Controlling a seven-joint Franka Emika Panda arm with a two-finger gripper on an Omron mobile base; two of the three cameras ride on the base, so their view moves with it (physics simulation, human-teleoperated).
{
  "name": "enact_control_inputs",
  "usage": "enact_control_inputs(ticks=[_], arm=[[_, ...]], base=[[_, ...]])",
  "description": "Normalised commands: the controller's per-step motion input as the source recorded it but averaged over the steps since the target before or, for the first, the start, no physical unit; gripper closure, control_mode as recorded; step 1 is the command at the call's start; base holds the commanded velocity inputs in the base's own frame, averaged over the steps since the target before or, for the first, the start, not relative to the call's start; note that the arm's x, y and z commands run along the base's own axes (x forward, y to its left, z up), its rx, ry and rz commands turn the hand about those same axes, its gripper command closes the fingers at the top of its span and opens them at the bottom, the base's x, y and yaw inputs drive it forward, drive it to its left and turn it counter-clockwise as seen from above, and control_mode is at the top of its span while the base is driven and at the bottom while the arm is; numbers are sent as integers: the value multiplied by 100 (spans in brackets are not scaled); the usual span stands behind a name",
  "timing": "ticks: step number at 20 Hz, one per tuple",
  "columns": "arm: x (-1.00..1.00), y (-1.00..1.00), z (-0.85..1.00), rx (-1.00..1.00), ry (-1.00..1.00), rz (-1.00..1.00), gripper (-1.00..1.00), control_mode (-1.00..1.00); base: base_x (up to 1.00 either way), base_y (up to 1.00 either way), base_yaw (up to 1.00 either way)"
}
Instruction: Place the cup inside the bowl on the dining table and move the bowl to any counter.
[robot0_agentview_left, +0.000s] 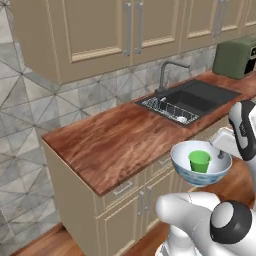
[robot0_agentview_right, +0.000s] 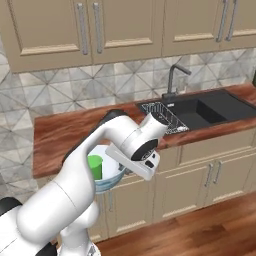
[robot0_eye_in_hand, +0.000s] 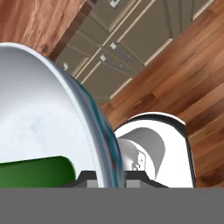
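The white bowl (robot0_agentview_left: 183, 159) with its blue patterned outside hangs in the air in front of the counter (robot0_agentview_left: 110, 140), just off its front edge and about level with its top. The small green cup (robot0_agentview_left: 199, 161) stands upright inside it. My gripper (robot0_agentview_left: 221, 156) is shut on the bowl's right rim. In the hand view the bowl (robot0_eye_in_hand: 48, 118) has its wall running between the gripper (robot0_eye_in_hand: 109, 180) fingers, with the cup (robot0_eye_in_hand: 35, 173) lying at the lower left. From the right base view the bowl (robot0_agentview_right: 114, 176) and cup (robot0_agentview_right: 95, 166) peek out behind my arm. The dining table is out of view.
A black sink (robot0_agentview_left: 195, 100) with a faucet (robot0_agentview_left: 167, 70) and a wire rack (robot0_agentview_left: 167, 111) is set in the counter's right part. A green appliance (robot0_agentview_left: 234, 57) stands at the far right. Upper cabinets (robot0_agentview_left: 100, 30) hang above; beige cabinet doors (robot0_agentview_right: 210, 180) and wood floor (robot0_agentview_right: 200, 230) lie below.
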Motion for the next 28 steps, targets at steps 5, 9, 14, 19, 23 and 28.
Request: enact_control_inputs(ticks=[5, 9, 14, 19, 23, 28], arm=[[0, 0, 0, 0, 0, 0, 100, 100], [0, 0, 0, 0, 0, 0, 100, 100], [0, 0, 0, 0, 0, 0, 100, 100], [0, 0, 0, 0, 0, 0, 100, 100], [0, 0, 0, 0, 0, 0, 100, 100], [0, 0, 0, 0, 0, 0, 100, 100]], base=[[33, 0, 33], [30, -1, 29], [30, -1, 30], [31, -23, 25], [55, -67, 19], [42, -47, 12]])
